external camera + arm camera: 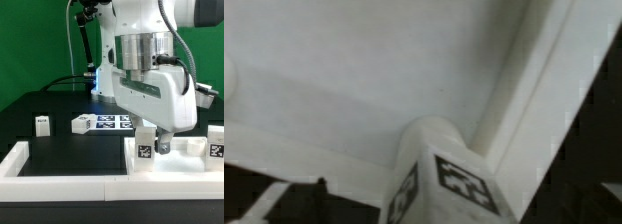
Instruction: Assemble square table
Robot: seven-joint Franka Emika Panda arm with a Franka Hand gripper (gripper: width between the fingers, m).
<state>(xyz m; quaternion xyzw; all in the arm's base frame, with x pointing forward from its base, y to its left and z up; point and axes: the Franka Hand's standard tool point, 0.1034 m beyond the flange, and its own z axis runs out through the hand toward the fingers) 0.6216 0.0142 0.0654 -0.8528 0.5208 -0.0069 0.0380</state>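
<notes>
Since the square table top lay rim up on the near side of the worktop, toward the exterior view's right, the claw hung around the upright leg at its near left corner, well above the rim. The claw was spread, and nothing was visibly pinched. The wrist view showed the tray floor and a tagged upright leg between the fingers. To do the step well, the arm should probably stay at the upright leg and grip it. Two legs lay to the far left, one just beside the marker board.
</notes>
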